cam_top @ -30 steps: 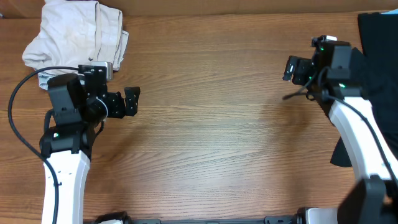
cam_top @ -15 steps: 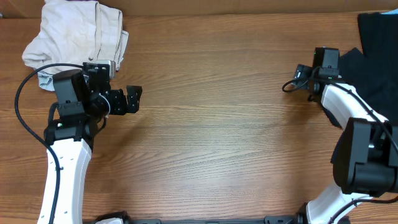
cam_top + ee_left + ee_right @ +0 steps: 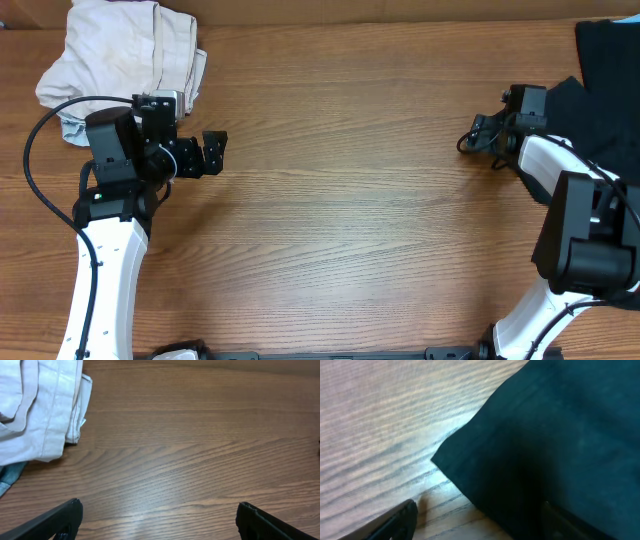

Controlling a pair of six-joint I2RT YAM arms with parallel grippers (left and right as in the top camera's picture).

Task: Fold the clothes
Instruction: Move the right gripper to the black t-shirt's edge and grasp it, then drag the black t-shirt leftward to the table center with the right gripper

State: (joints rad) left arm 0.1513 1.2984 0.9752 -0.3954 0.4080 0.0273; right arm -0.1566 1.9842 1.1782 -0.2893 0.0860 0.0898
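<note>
A black garment [image 3: 608,70] lies at the table's right edge; its corner [image 3: 485,455] fills the right wrist view. My right gripper [image 3: 540,100] is low at that corner. It is open [image 3: 480,527], with one finger [image 3: 395,520] over bare wood and the other [image 3: 565,520] over the black fabric. It holds nothing. My left gripper [image 3: 213,152] is open and empty over bare wood [image 3: 160,520], right of a cream garment pile. No white label or lettering shows.
A crumpled cream garment pile [image 3: 125,55] sits at the back left and also shows in the left wrist view [image 3: 40,405], with a bit of blue fabric [image 3: 7,477] under it. More black cloth [image 3: 548,250] lies by the right arm's base.
My right arm has swung its wrist towards the black garment and come down at its corner. My left arm has barely moved.
</note>
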